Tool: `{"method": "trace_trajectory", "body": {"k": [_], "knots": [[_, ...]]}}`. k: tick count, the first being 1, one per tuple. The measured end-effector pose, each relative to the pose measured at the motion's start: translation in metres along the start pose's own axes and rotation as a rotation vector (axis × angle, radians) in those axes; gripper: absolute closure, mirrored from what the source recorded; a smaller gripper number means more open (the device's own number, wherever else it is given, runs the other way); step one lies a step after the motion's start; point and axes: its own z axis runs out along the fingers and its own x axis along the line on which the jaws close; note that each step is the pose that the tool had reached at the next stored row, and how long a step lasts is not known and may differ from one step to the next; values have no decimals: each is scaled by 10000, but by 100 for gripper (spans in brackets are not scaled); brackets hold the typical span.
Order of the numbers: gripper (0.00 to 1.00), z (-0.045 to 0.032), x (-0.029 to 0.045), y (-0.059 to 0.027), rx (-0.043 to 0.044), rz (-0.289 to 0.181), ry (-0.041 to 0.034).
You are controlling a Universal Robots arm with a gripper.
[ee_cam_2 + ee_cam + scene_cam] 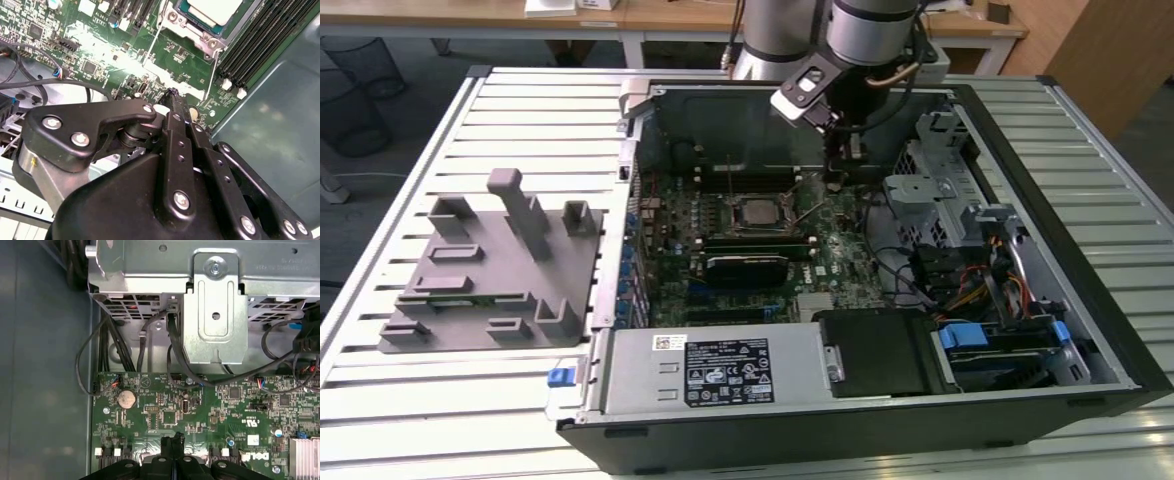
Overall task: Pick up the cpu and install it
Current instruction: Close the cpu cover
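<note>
The pincer (172,95) is nearest, in the middle of the second wrist view. Its two fingers are pressed together with nothing between them. Past it, at the top of that frame, the cpu (212,9) sits in its socket on the green board (187,62). It looks light, thin and stiff, smooth on top, and probably easy to hurt. Its side edges seem the best place to hold. The computer box (854,445) lies open on a ribbed table (440,400). Wooden desks (667,12) stand far behind.

Tool (850,157) hangs over open motherboard (854,285); in the exterior view, drive cage (921,195) crowds 3 o'clock, case wall (720,120) 12 o'clock.
</note>
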Motion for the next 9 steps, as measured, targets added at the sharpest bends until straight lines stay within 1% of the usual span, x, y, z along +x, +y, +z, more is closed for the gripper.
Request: {"method": "trace_trajectory", "body": {"k": [9], "knots": [[89, 27, 2, 55, 23, 0, 1]]}}
